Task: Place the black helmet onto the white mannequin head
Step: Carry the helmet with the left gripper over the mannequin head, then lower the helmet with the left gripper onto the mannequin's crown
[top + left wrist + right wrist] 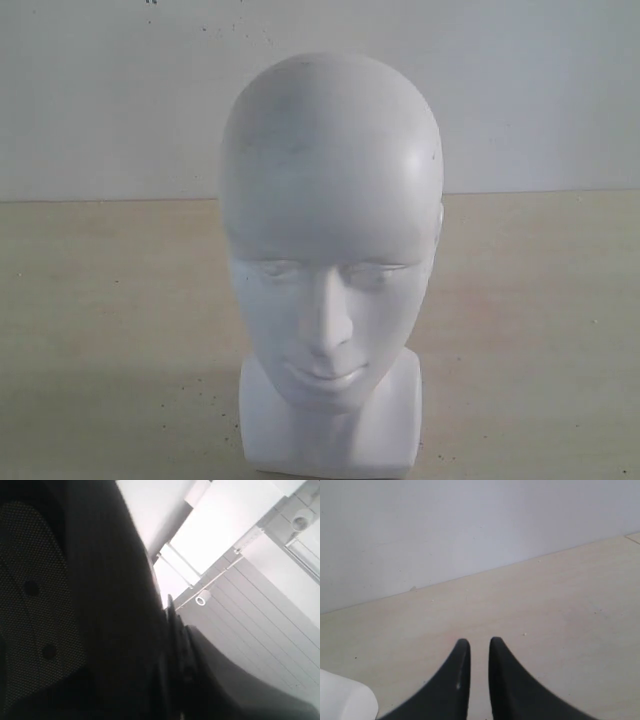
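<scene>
The task is not finished: the white mannequin head (330, 230) stands bare on the table (100, 320). The black helmet (100, 605) fills the left wrist view very near, away from the head. The left gripper's jaws are lost in the dark shapes, but they hold it. The right gripper (479, 647) has its jaws narrowly apart, holding nothing. The helmet's hollow shows only padded lining (35, 605); lowering it over the head is what remains
</scene>
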Available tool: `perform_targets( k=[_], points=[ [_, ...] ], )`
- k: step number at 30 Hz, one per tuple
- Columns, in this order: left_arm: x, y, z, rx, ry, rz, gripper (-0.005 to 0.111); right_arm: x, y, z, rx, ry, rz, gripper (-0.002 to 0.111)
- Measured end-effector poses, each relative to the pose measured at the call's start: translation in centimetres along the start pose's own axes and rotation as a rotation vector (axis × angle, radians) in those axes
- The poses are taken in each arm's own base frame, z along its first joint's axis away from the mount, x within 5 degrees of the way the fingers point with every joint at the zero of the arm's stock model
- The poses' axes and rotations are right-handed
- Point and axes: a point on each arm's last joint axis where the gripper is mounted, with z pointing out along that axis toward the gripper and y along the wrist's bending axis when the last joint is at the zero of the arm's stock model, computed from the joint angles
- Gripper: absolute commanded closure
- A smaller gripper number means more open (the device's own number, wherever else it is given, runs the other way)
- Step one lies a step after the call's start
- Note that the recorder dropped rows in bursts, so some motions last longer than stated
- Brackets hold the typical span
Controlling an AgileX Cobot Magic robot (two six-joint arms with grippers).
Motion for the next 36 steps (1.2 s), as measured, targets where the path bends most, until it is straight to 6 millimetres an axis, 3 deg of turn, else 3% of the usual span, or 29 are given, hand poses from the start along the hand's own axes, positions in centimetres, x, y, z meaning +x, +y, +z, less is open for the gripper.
perform_targets(
  k=[2,10,17,24,36],
  points=[
    [0.7,1.5,0.3,-0.043,0.022,-0.048,0.102,0.0,0.0,0.0,0.000,0.000,0.000,0.095],
    [4.1,3.2,3.0,0.010,0.173,-0.193,0.102,0.0,0.0,0.0,0.000,0.000,0.000,0.095],
    [4.9,7.1,1.7,-0.128,0.173,-0.282,0.102,0.0,0.0,0.0,0.000,0.000,0.000,0.095],
    [5.2,8.7,0.1,-0.179,0.128,-0.342,0.102,0.0,0.0,0.0,0.000,0.000,0.000,0.095],
    [5.4,11.4,-0.4,-0.224,0.117,-0.377,0.102,0.0,0.0,0.0,0.000,0.000,0.000,0.095]
  ],
)
